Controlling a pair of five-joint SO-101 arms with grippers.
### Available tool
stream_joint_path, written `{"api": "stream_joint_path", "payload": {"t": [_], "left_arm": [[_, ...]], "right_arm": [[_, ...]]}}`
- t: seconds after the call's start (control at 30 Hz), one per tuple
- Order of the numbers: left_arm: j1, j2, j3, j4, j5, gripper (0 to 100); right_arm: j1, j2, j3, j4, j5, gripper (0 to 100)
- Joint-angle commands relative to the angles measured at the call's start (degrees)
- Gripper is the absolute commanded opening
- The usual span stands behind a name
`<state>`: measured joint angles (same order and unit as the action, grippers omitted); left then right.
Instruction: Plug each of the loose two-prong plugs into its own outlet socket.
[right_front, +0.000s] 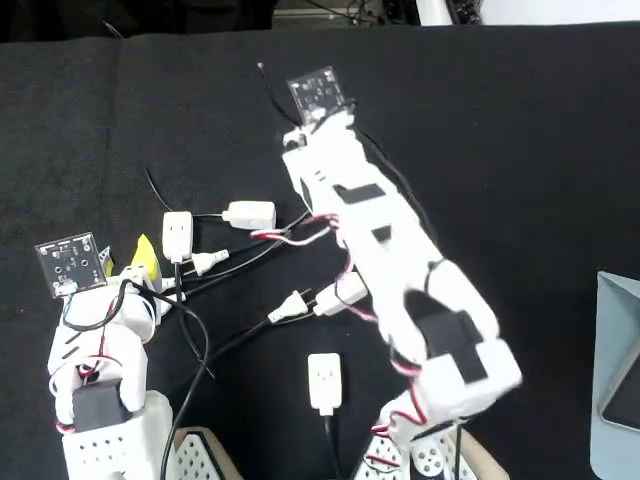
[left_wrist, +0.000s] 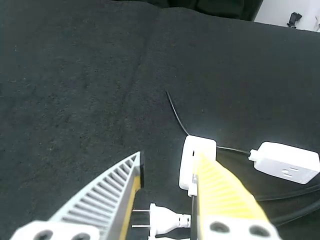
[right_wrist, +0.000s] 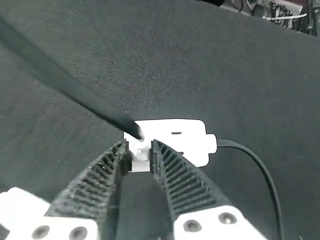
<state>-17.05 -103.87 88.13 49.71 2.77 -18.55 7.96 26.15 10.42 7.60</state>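
The right claw (right_wrist: 139, 149) is clamped on a small white plug (right_wrist: 139, 154). The plug's front touches the end of a white outlet block (right_wrist: 175, 137). Its prongs are hidden, so I cannot tell whether it is seated. A black cord (right_wrist: 65, 82) runs off the plug, and the block's own cord (right_wrist: 255, 167) leaves from the opposite end.

The left claw (left_wrist: 167, 162) stands open above the counter (left_wrist: 75, 75). A loose two-prong plug (left_wrist: 162, 220) lies on the cloth between its fingers. A nearer outlet (left_wrist: 192, 160) sits just beside the yellow finger (left_wrist: 225, 195), and a farther outlet (left_wrist: 285, 162) lies near it with its slots free.

From above, another plug (right_front: 290, 305) lies between the two arms amid crossing cords (right_front: 200, 330). A lone outlet (right_front: 325, 380) rests near the front edge beside the right arm (right_front: 400, 260). Bare black cloth stretches to the far edge and out to the right, where a grey bin (right_front: 620, 370) stands at the rim.
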Motion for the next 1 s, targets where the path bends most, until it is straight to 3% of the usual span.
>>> {"api": "stream_joint_path", "payload": {"t": [0.0, 0.07, 0.33, 0.5, 0.7, 0.87, 0.97], "left_arm": [[-0.66, -0.53, -0.40, 0.18, 0.09, 18], [-0.75, -0.53, 0.13, 0.09, 0.09, 18], [-3.03, -0.53, 0.31, -0.18, 0.00, 18], [-7.52, -0.53, -0.13, -0.26, 0.35, 18], [-8.84, -0.53, -0.13, -0.26, 0.35, 18], [-8.75, -0.53, -0.13, -0.26, 0.35, 18], [-8.75, -0.53, -0.13, -0.26, 0.26, 18]], "right_arm": [[0.88, 4.53, -10.42, 5.54, 0.00, 15.1], [0.70, 4.09, -11.91, 10.20, -0.09, 19.3], [0.44, -14.20, -7.43, 30.33, 0.53, 12.6], [-5.45, -26.77, 1.19, 46.51, 8.97, 12.7], [-11.43, -37.67, 15.69, 52.31, 18.29, 13.9], [-17.23, -40.31, 24.31, 54.86, 18.90, 26.7], [-20.84, -40.31, 27.56, 53.98, 18.99, 27.6]]}}
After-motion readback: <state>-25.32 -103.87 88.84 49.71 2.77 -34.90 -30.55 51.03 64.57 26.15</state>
